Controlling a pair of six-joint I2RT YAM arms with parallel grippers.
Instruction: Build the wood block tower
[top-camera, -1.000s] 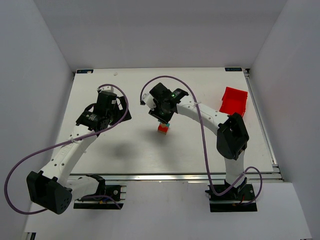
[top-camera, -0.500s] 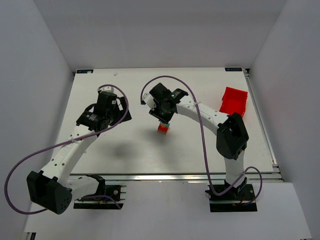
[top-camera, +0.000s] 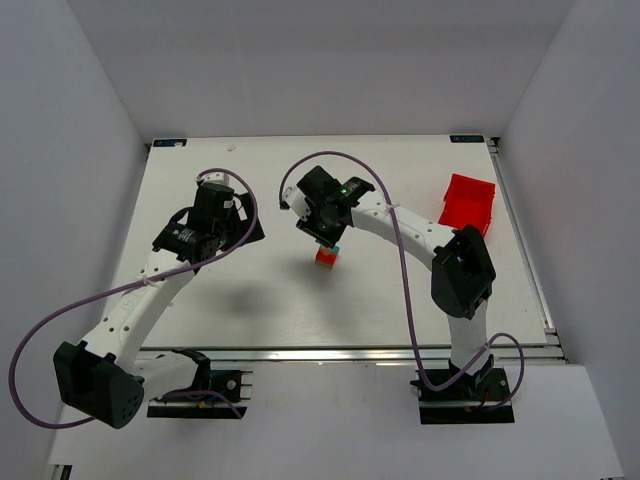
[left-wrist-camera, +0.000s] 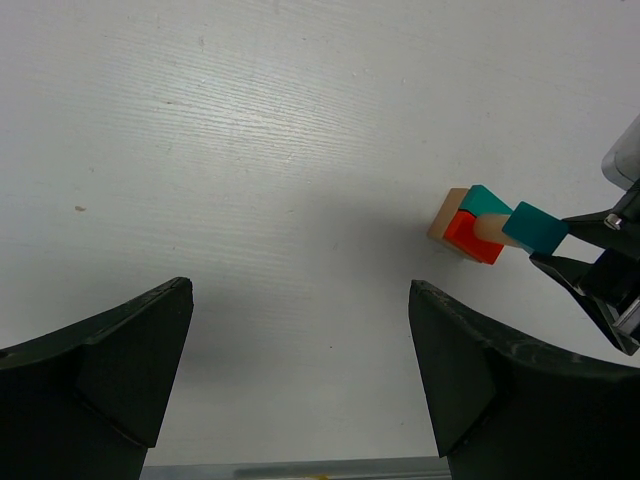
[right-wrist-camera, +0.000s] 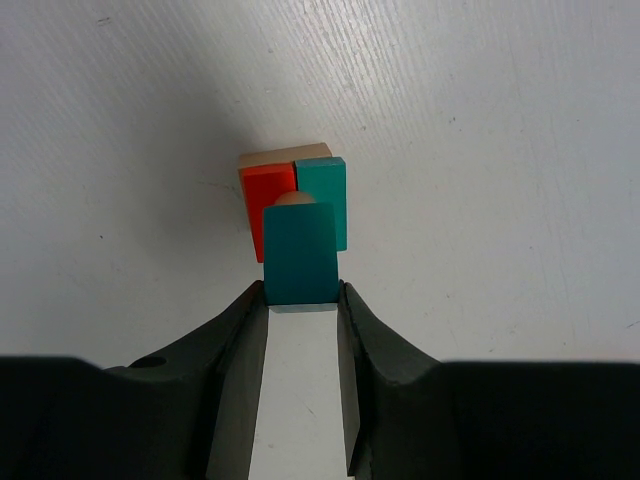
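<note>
Wood block tower (top-camera: 326, 257) sits mid-table, directly under the right gripper (right-wrist-camera: 300, 290). Its jaws are pinching a teal block (right-wrist-camera: 300, 250) by its two flat side faces, and the block fills the gap between the fingers (right-wrist-camera: 240, 340). The held block hangs over the stack; I can't tell whether it touches yet. Below it, a tan rounded piece (right-wrist-camera: 293, 198) pokes out, with a red block (right-wrist-camera: 268, 205) and a second teal block (right-wrist-camera: 327, 195) side by side and touching, all on a tan base block (right-wrist-camera: 300, 153) whose edge shows behind them. Looks like small painted wood with crisp edges, flat faces and a matte finish. My read: the parts are light and rigid, so no crush risk, but painted faces are likely slick and nothing binds the layers, so any side load should shove the stack apart. Best hold is what's on now: parallel flat faces, gripped near mid-height, bottom face left free to seat. Lower straight down, open without twist. The rounded piece underneath is the weak spot, since a flat block on a curve could rock. Left gripper (left-wrist-camera: 300, 290) hovers over bare table (left-wrist-camera: 250, 120) to the tower's left, jaws spread wide, holding nothing. Red bin (top-camera: 467, 203) sits well apart at the right edge.
</note>
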